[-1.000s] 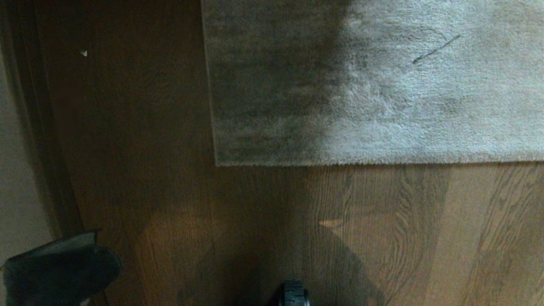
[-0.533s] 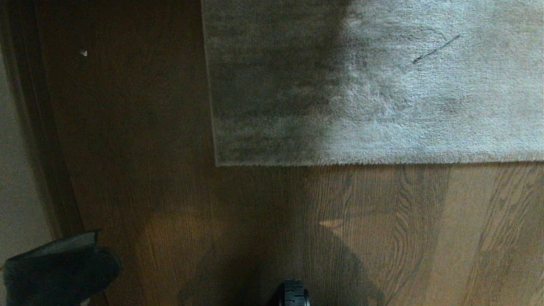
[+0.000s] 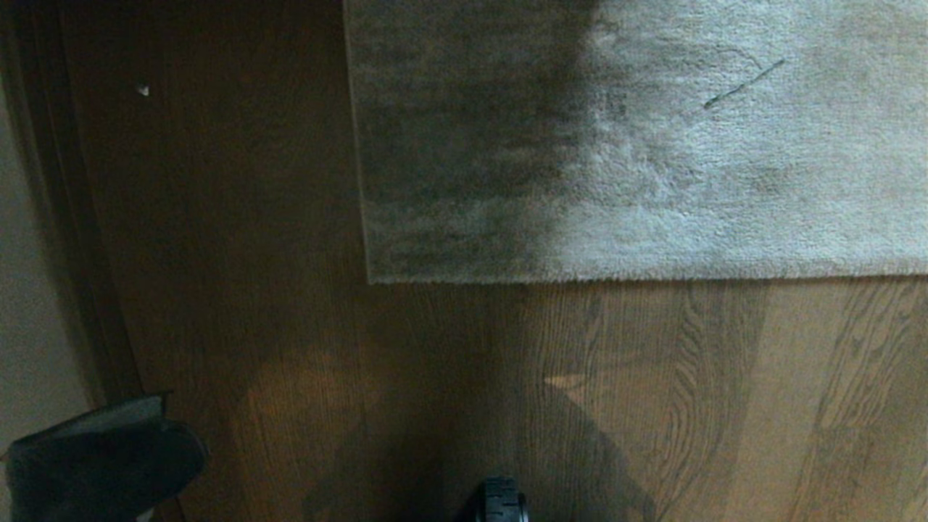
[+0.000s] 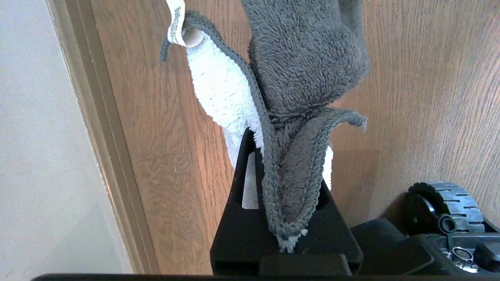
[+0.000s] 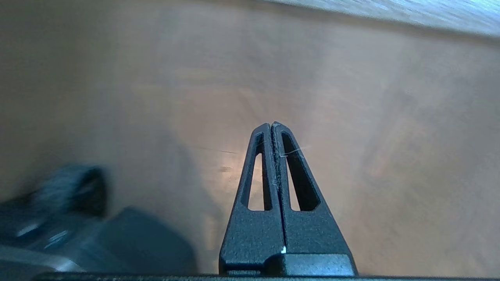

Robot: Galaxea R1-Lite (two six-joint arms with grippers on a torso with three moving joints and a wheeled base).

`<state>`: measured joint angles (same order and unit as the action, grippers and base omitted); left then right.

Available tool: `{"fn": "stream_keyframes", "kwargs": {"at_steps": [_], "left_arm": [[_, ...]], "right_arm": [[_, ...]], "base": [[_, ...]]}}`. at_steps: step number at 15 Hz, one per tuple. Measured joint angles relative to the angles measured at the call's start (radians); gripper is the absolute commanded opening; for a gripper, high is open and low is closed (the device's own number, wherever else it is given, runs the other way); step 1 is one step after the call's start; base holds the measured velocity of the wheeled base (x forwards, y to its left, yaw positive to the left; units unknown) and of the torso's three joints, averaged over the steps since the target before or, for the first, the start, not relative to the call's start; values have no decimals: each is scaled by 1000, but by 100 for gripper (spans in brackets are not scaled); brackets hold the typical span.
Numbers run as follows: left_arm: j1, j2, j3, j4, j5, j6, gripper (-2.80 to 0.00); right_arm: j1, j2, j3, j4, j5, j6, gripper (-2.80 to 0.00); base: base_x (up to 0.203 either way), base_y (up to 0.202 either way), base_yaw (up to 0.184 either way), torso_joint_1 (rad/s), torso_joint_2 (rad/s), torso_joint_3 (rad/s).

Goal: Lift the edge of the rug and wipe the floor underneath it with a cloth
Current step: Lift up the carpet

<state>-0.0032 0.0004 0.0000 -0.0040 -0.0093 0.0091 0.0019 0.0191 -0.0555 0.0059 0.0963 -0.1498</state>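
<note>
The grey-beige rug (image 3: 652,145) lies flat across the upper right of the head view. Its near rug edge (image 3: 652,278) runs straight to a corner (image 3: 370,280), and a strip of the rug (image 5: 390,11) also shows in the right wrist view. Brown wood-grain floor (image 3: 652,399) lies in front of it. My left gripper (image 4: 287,144) is shut on the cloth (image 4: 304,70), which is dark grey on one side and white on the other and hangs over the floor (image 4: 429,97). My right gripper (image 5: 271,125) is shut and empty above the bare floor (image 5: 351,97).
A pale wall (image 3: 29,290) and a dark skirting board (image 3: 80,254) run down the left side. A dark shape (image 3: 101,464) sits at the lower left by the wall. My base wheel (image 3: 502,500) is at the bottom edge. A thin dark line (image 3: 743,83) marks the rug.
</note>
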Motion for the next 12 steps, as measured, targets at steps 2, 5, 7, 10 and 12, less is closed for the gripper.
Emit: {"fn": "stream_keyframes", "kwargs": {"at_steps": [2,5,7,10,12], "left_arm": [[0,0,0,0,0,0,-280],[0,0,0,0,0,0,-280],[0,0,0,0,0,0,-280],[0,0,0,0,0,0,-280],[0,0,0,0,0,0,-280]], "right_arm": [[0,61,-40,5,108,-24,-280],[4,205,-90,5,297,-55,-280],[5,325,-120,-4,433,-61,-280],[6,548,-147,-65,602,-66,-280],[7,740,-150,-148,682,-69,-280]], "base": [[0,0,0,0,0,0],[0,0,0,0,0,0],[0,0,0,0,0,0],[0,0,0,0,0,0],[0,0,0,0,0,0]]}}
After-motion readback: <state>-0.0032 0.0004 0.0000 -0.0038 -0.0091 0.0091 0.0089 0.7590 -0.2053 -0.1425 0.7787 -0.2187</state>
